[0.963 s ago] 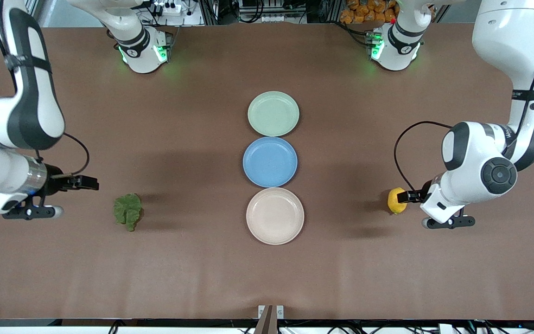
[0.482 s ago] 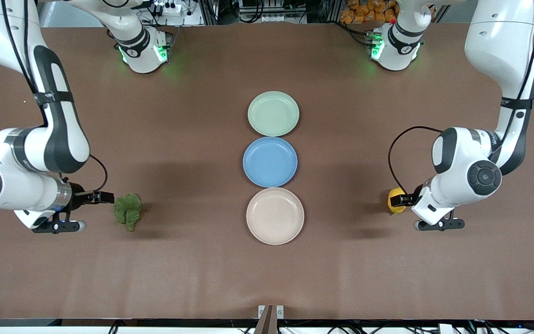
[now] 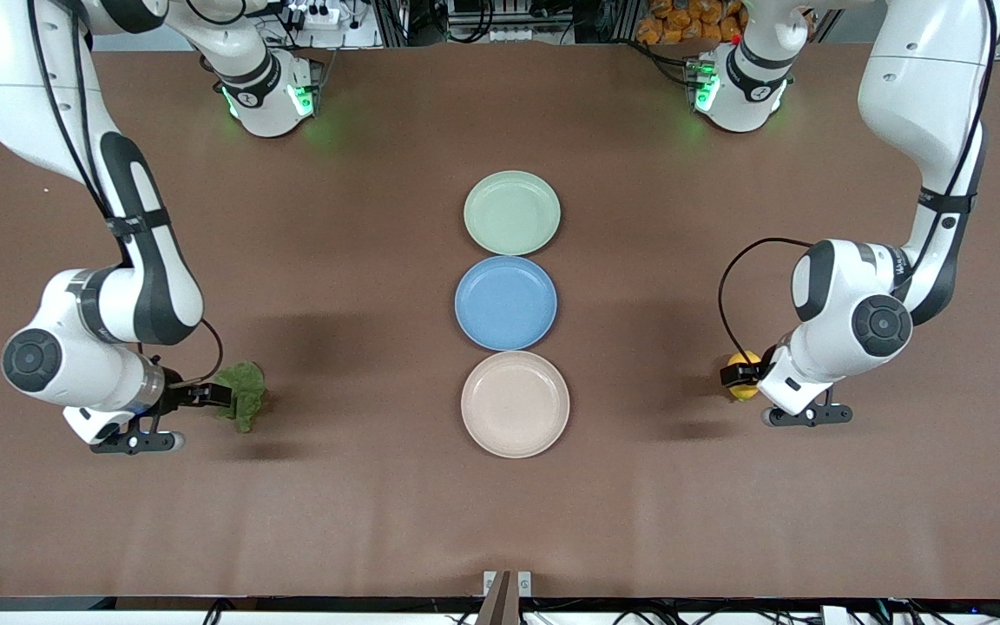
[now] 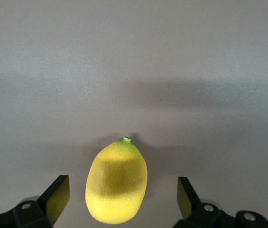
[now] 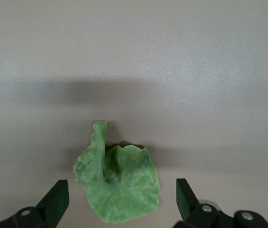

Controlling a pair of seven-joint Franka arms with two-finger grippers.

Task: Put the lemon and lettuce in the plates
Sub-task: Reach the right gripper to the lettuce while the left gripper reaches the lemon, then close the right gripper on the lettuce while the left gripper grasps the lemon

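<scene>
The lemon (image 4: pixel 116 180) lies on the table (image 3: pixel 361 521), well apart from the beige plate (image 3: pixel 515 404) toward the left arm's end. It looks firm, smooth and likely to roll, so it wants a hold across its middle. The left pincer (image 4: pixel 119 199) stands wide open above it, holding nothing. The lettuce (image 5: pixel 118 185), toward the right arm's end, looks light and floppy; the right pincer (image 5: pixel 119 199), equally wide and empty, should pinch its bunched centre.

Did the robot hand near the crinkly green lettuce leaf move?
Yes. The right gripper slid toward the crinkled green lettuce leaf, which stayed put, and is now above it, open.
</scene>
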